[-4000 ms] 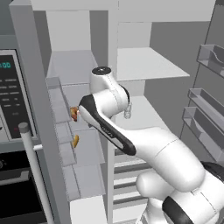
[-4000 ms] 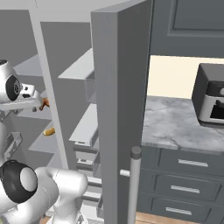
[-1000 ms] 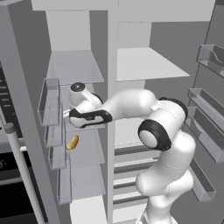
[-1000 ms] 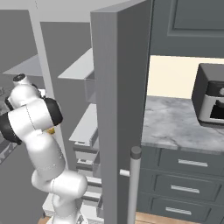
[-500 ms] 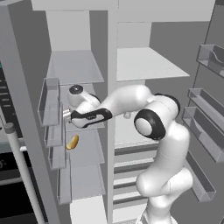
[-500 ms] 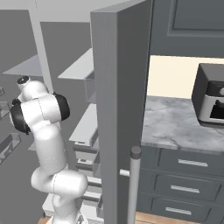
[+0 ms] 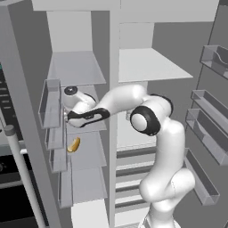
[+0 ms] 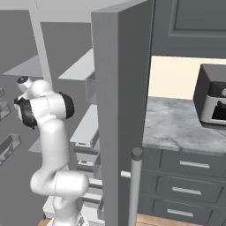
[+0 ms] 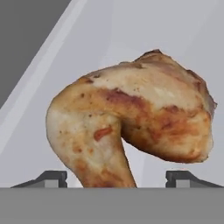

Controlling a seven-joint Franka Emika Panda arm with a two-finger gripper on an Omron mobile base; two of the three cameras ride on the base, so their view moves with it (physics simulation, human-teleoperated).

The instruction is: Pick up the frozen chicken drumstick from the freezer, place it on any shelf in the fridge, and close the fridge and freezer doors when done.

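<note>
Since a second ago the arm has reached deeper into the freezer; tool (image 9: pixel 117 178) tips now flank the browned, golden chicken drumstick (image 9: pixel 131 116) lying on a pale grey freezer shelf (image 7: pixel 76 67). Jaws spread either side of the meat, not yet pinching. Judgement: keep the thick part centred between the tips, close squarely, then lift clear of the grey door bin (image 7: pixel 50 99)

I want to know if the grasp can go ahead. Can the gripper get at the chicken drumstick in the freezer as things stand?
Probably yes. In the hand view the drumstick sits right ahead, its bone end between the two finger tips, jaws apart, with nothing between them. The freezer door is open and the gripper is already inside.
</note>
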